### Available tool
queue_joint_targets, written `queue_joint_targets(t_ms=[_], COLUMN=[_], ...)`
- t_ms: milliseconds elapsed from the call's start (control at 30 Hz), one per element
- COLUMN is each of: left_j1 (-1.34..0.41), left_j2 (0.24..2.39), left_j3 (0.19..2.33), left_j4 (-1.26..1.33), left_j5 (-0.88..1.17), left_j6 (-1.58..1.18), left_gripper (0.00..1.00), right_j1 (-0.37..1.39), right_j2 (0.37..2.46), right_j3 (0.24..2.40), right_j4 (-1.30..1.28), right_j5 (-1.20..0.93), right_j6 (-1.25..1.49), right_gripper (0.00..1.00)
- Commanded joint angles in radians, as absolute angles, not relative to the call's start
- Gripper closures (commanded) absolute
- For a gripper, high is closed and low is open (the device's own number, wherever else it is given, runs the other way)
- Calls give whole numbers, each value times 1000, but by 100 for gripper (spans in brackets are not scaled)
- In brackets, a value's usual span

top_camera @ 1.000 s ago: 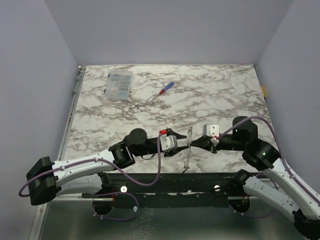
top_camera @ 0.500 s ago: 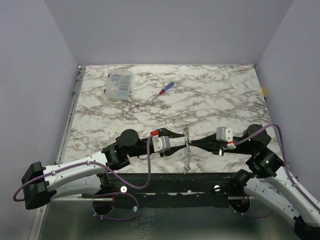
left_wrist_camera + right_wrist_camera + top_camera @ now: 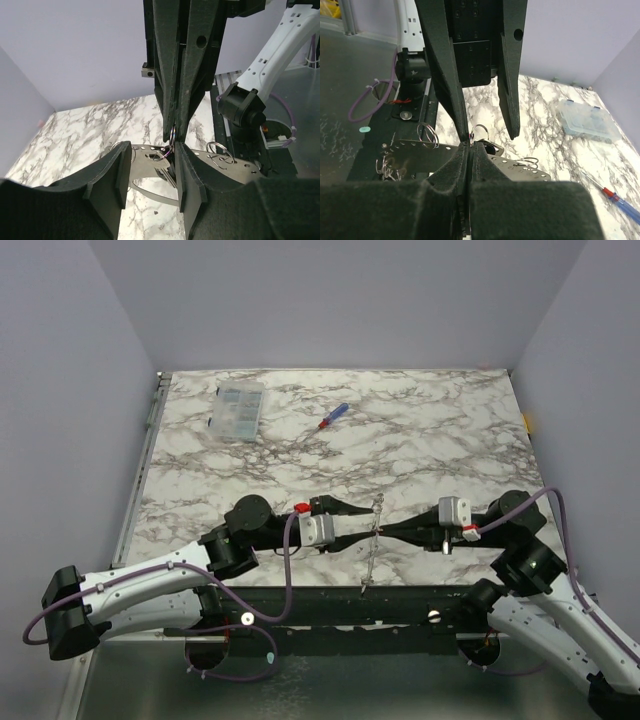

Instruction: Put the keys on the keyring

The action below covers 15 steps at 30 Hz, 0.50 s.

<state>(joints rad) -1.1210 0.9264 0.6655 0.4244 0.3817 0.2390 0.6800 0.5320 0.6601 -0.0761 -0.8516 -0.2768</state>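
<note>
Bystanders at the far side

A clear plastic compartment box with small blue clasps (image 3: 238, 410) is lying flat on the white, grey-veined marble-patterned tabletop (image 3: 450, 440), near its far left corner. A small red-and-blue screwdriver (image 3: 333, 417) is lying to the right of the box, apart from it, slanting with its blue end pointing far-right. Plain lavender walls (image 3: 330, 300) are closing in the table on three sides. A silver metal rail (image 3: 148, 455) is running along the left edge, and a small yellow object (image 3: 527, 422), too small to identify, is showing at the right edge
</note>
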Motion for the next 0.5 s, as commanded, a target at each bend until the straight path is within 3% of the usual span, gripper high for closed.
queue_joint_targets(t_ms=[0,167,367,467], left_j1=[-1124,-1124,-1124,-1127], left_j2=[928,943,934,942], left_j3=[696,699,670,665], left_j4=[401,354,350,351], left_j5=[455,451,411,406], left_j6=[270,285,297,290], left_gripper=[56,67,68,74], right_j1=[685,686,686,685], right_j2=[531,515,505,505], right_j3=[693,685,676,662], right_j4=[-50,-27,-9,43], right_j5=[-878,-845,-804,-788], right_j6=[-277,-275,-270,-259], right_gripper=[99,99,99,99])
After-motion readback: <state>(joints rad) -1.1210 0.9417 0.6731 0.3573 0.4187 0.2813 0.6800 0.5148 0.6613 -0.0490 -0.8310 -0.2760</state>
